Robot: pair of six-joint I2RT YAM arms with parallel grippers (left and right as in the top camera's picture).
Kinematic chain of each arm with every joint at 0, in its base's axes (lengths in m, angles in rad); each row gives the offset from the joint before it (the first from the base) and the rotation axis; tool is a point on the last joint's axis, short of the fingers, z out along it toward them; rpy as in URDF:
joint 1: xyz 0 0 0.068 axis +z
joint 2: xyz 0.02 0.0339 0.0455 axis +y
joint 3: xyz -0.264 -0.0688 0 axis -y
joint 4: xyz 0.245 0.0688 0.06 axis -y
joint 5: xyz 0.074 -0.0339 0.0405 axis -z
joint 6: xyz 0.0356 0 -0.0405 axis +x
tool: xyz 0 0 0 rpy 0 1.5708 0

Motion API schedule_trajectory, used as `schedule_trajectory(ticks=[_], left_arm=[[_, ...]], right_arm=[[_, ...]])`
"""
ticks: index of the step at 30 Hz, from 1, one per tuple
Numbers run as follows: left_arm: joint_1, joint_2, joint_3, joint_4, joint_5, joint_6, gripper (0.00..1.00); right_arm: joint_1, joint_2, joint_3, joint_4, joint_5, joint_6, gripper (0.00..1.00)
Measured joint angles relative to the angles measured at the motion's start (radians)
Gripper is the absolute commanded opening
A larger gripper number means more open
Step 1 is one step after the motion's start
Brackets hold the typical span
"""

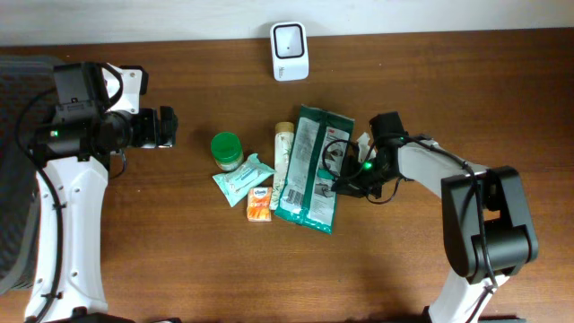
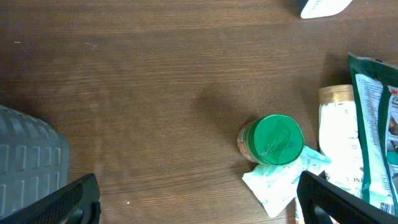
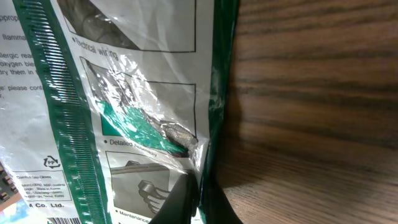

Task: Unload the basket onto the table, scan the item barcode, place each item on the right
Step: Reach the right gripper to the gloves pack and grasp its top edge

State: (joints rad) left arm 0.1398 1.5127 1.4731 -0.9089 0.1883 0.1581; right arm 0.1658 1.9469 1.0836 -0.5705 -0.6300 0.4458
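Brown wood-grain table [image 1: 179, 260] seen from above, with two white robot arms reaching in from either side. A small cluster of goods lies at the centre. The largest is a green-and-white plastic pouch [image 1: 309, 166], lying flat with printed instruction panels facing up.

The right gripper [image 1: 339, 179] sits at the pouch's right-hand edge. In the right wrist view its dark fingers [image 3: 214, 202] are pressed together on that edge, and the clear plastic is crumpled where they pinch it. The pouch rests on the table.

A white tube [image 1: 282, 161] with a tan cap lies just beside the pouch on its left. Further left is a jar [image 1: 226, 148] with a green lid. A pale teal tissue packet [image 1: 243, 178] lies below the jar and touches it. A small orange packet [image 1: 259, 203] lies below the tissue packet.

A white scanner [image 1: 290, 50] stands at the far edge of the table, well apart from the pouch.

The left gripper [image 1: 166, 127] hangs over bare wood to the left of the jar, its jaws spread wide, touching nothing. In the left wrist view its black fingertips [image 2: 68, 202] frame the jar and tissue packet.
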Motion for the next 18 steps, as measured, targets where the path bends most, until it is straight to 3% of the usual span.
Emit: schedule_trajectory(ticks=[4,11,18], left_arm=[[0.000,0.000,0.000,0.001,0.000,0.000,0.99],[0.000,0.000,0.000,0.000,0.000,0.000,0.99],[0.000,0.000,0.000,0.000,0.000,0.000,0.99]], right_arm=[[0.001,-0.017,0.129,-0.201,0.091,-0.132,0.04],[0.024,-0.073,0.157,-0.326,0.110,-0.249,0.04],[0.024,-0.091,0.157,-0.338,0.110,-0.317,0.04]])
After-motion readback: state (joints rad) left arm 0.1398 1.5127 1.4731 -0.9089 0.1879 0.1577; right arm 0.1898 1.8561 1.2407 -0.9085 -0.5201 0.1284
